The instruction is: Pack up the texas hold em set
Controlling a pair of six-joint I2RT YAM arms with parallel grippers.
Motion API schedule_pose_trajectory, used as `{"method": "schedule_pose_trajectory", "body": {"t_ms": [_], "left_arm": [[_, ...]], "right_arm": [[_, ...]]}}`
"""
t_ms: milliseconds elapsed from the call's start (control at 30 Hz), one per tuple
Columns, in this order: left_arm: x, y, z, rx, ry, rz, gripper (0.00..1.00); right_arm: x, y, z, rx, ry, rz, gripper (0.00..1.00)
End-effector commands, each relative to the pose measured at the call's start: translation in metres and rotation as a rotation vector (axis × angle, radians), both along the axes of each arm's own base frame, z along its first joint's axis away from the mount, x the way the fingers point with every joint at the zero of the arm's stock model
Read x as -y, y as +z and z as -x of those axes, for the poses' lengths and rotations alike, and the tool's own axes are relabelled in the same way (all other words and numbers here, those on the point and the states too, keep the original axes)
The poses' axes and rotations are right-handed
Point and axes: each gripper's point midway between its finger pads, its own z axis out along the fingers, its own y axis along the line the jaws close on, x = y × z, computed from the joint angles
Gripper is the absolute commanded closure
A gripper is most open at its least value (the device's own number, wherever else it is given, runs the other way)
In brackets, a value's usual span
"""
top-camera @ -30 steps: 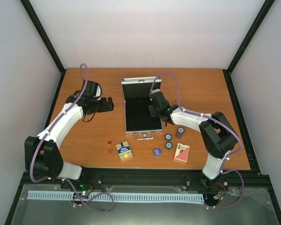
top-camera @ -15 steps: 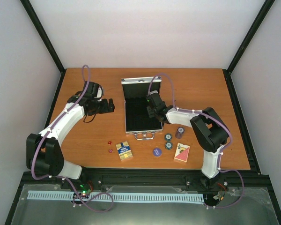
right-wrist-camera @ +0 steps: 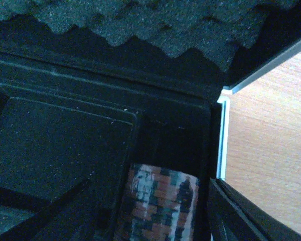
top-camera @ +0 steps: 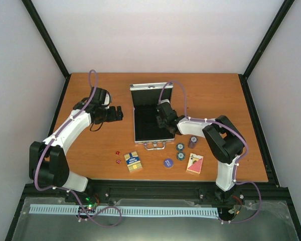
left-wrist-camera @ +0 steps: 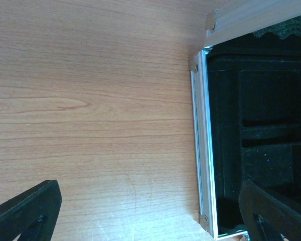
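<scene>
Near edge of the table [top-camera: 90, 170]: the red deck [top-camera: 194, 163], the blue disc [top-camera: 168, 162], the blue-and-yellow deck [top-camera: 133, 161] and the little red dice [top-camera: 118, 161] lie loose in a rough row, none of them packed yet.
Loose chips [top-camera: 180, 147]: two lie flat and a short stack [top-camera: 192, 142] stands just off the case's near right corner, I'd guess within easy reach of the right arm.
Case [top-camera: 135, 125]: mid-table, handle [top-camera: 154, 146] facing the near edge and black compartments open to the ceiling.
Roll of chips [right-wrist-camera: 158, 201]: on its side in the narrow slot [right-wrist-camera: 165, 150] along the case's right wall. The slot looks shaped to take chips on edge.
Right hand [top-camera: 162, 116]: down inside the case over that slot. Its fingers [right-wrist-camera: 236, 216] stand either side of the roll with a dark gap on each side, so it looks parted and gripping nothing.
Right arm [top-camera: 218, 138]: folded tight, elbow out toward the table's right edge, forearm reaching left across the case's rim, wrist tipped down.
Left hand [top-camera: 118, 113]: spread as wide as it goes and empty, over bare wood just left of the case.
Left arm [top-camera: 70, 128]: curving up the table's left side, likely held clear of the packing.
Lid [top-camera: 150, 92]: propped upright at the far end, foam lining facing forward, so nothing blocks the tray.
Progress: early, by my reckoning.
</scene>
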Motion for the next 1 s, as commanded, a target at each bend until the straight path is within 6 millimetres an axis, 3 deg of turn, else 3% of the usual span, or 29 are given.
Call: {"method": "schedule_pose_trajectory", "body": {"t_ms": [0, 200, 400, 467, 600, 967], "left_arm": [[0.004, 0.011, -0.009, 0.044, 0.003, 0.016, 0.00], [0.002, 0.011, -0.010, 0.049, 0.007, 0.008, 0.00], [0.003, 0.013, -0.013, 0.060, 0.014, 0.016, 0.00], [0.004, 0.012, -0.015, 0.062, 0.017, 0.020, 0.00], [0.004, 0.012, -0.016, 0.065, 0.020, 0.025, 0.00], [0.003, 0.010, -0.013, 0.068, 0.025, 0.021, 0.00]], "right_arm": [[-0.005, 0.006, 0.008, -0.004, 0.006, -0.036, 0.36], [-0.005, 0.014, 0.018, -0.033, 0.027, -0.045, 0.21], [-0.007, 0.065, 0.031, -0.013, 0.084, -0.098, 0.00], [-0.005, 0.075, 0.036, -0.023, 0.095, -0.091, 0.00], [0.005, 0.066, 0.048, -0.103, 0.096, -0.029, 0.00], [0.028, 0.017, 0.078, -0.290, 0.091, 0.020, 0.00]]}}
